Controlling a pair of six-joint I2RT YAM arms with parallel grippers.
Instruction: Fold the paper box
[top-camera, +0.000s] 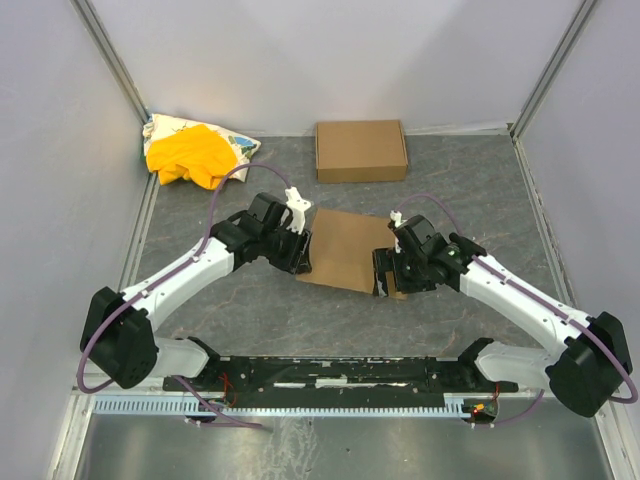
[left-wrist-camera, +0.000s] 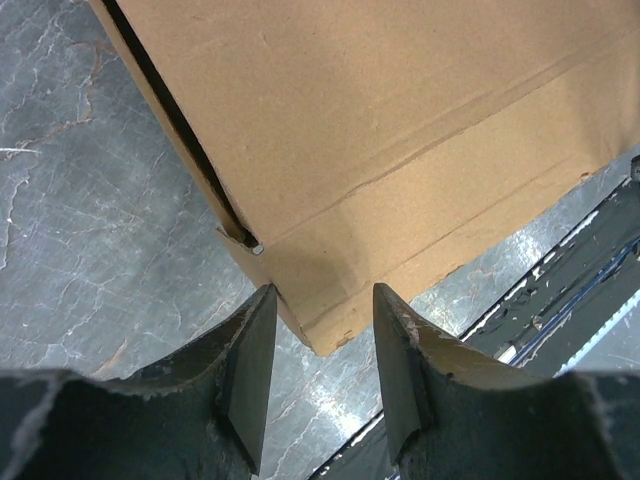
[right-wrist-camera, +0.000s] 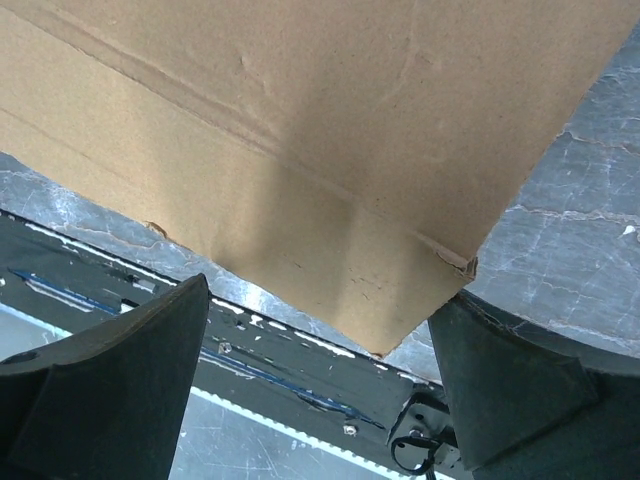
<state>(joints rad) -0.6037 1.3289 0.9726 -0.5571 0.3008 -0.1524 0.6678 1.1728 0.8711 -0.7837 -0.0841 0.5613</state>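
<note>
I take the shut carton at the back of the counter as my marker. Well to its left lies the yellow cloth bundle. Nearer me and left of the marker, my left hand stands at the near left corner of the paper box. Its fingers are about half apart with the corner showing in the gap, and nothing looks pinched. The box lies flat on the counter, just nearer me than the marker and apart from it. A dark slot with a tab end shows along its left side. Nearer me and slightly right of the marker, my right hand is spread wide astride the box's near right corner, holding nothing.

I judge the near edge is what needs seating now. To do that well I would bring both hands onto their corners together, so the box does not swivel. I would press along the crease rather than the open panel, and watch the left slot so the tab slides in instead of buckling.
</note>
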